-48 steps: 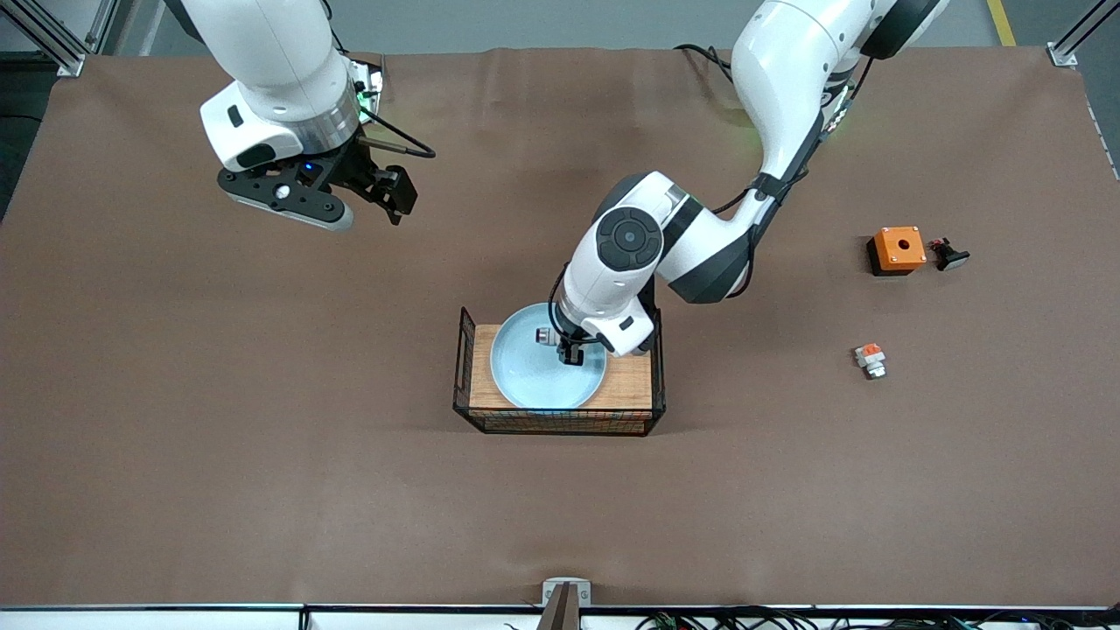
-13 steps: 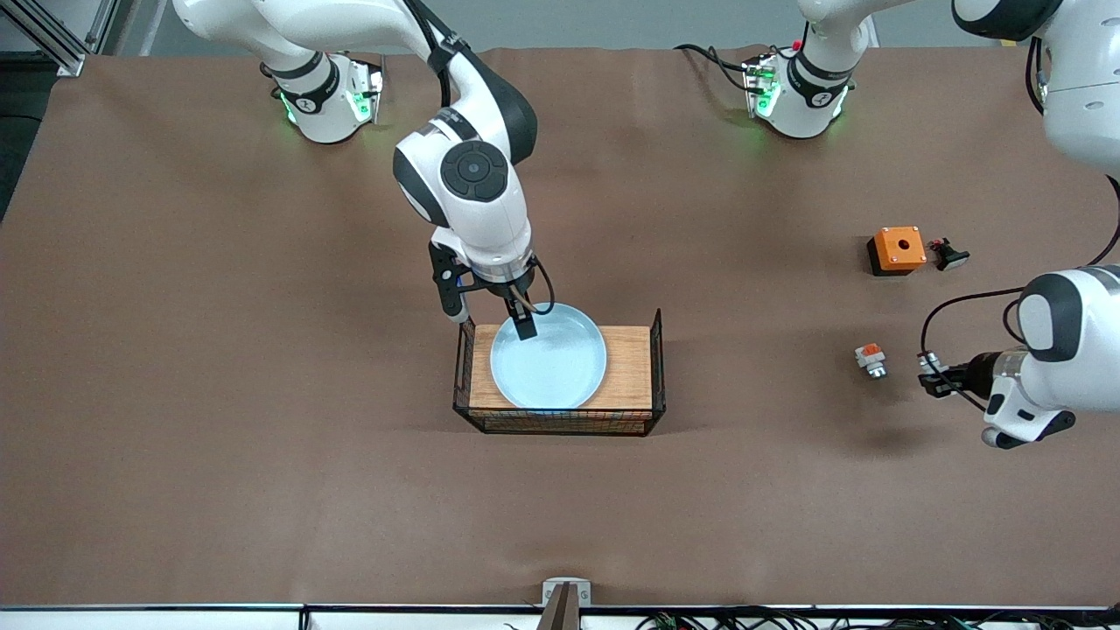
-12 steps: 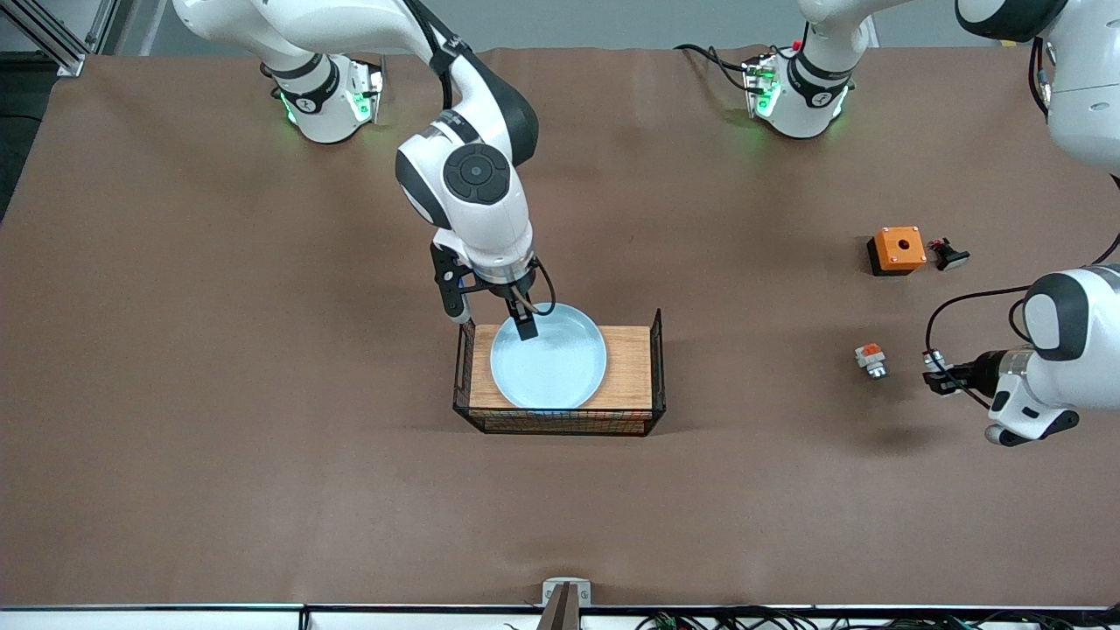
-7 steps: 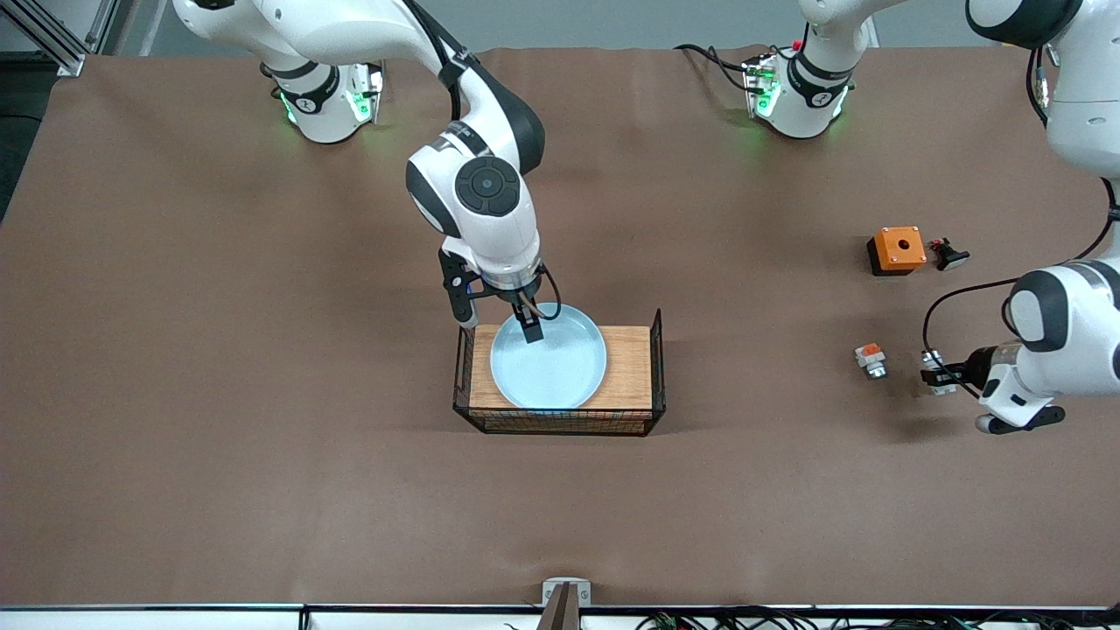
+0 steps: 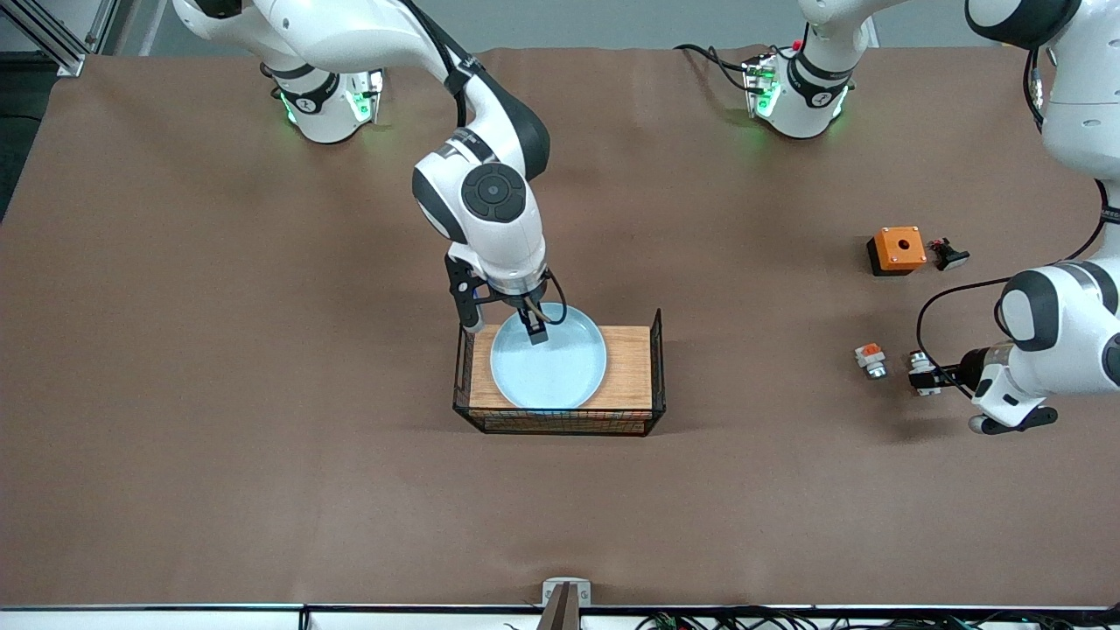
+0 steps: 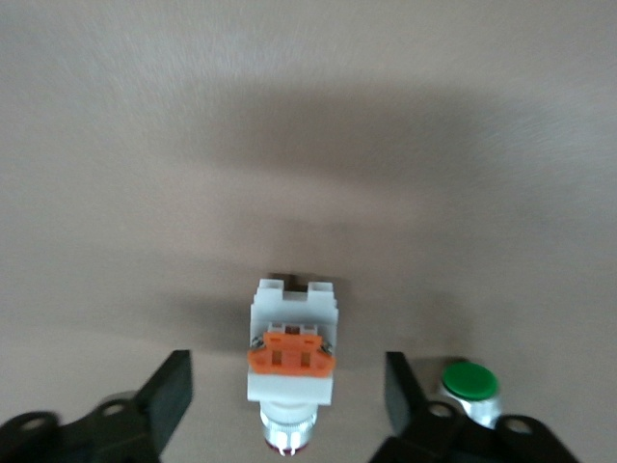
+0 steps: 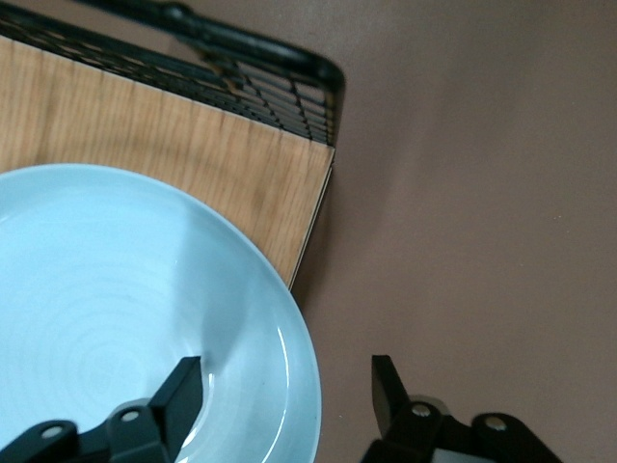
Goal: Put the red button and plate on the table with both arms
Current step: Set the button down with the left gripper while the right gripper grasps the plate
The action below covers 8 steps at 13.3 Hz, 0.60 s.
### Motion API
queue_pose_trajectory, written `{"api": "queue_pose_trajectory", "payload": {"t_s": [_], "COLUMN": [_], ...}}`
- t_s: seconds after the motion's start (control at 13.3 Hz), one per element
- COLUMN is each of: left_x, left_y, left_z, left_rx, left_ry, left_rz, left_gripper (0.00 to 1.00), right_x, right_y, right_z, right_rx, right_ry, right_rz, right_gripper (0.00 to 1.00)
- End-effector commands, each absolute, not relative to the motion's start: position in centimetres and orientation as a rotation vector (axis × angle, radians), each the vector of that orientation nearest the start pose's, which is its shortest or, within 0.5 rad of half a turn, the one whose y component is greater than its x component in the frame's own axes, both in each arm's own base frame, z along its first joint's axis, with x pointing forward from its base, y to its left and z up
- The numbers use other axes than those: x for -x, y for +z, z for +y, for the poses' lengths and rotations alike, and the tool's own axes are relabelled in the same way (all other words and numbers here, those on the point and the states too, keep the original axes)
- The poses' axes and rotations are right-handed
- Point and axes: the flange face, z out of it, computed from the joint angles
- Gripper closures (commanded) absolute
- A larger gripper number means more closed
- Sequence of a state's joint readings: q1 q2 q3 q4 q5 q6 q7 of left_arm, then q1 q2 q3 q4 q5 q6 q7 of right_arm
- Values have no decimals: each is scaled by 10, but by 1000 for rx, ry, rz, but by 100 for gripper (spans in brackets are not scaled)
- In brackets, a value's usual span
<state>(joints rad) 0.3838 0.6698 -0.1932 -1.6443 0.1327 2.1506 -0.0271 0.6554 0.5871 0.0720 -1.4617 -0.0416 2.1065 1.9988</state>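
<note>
Counting one plate point(image 5: 549, 368), one red button point(image 6: 290, 374).

At mid-table, the plate point(image 5: 549, 367) sits on the crate point(image 5: 632, 374). The right gripper point(image 5: 505, 326) straddles the plate's rim on the side toward the robots' edge, one finger inside point(image 7: 181, 394), one outside, fingers spread. Toward the left arm's end, the red button point(image 5: 919, 372) lies on the table point(image 5: 262, 437) between the parted, untouching fingers of the left gripper point(image 5: 929, 379). A stubby part point(image 5: 870, 360) lies just beside it; the holed box point(image 5: 897, 249) and a small capped piece point(image 5: 948, 254) sit farther from the front camera.
</note>
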Motion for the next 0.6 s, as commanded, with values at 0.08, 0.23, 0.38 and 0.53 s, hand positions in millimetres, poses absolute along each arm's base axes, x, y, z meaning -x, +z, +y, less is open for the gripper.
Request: {"api": "queue_pose_trajectory", "payload": {"t_s": [0.08, 0.23, 0.38, 0.53], "left_x": [-653, -652, -650, -645], "left_y": [306, 346, 379, 409], "left_z": [117, 106, 86, 72], "left_rx": [3134, 3125, 3124, 3116], "left_ry": [191, 144, 98, 83], "left_rz": [-190, -170, -131, -101], "left_gripper": [1, 1, 1, 1], "right_x": [-548, -550, -550, -548], "right_y": [348, 350, 351, 351], "right_z": [475, 474, 474, 477], "right_rx": [2462, 2461, 2471, 2513], "right_ry": [-11, -11, -17, -20], "right_rz": [1820, 1815, 1804, 1745], "right_gripper": [38, 44, 55, 64]}}
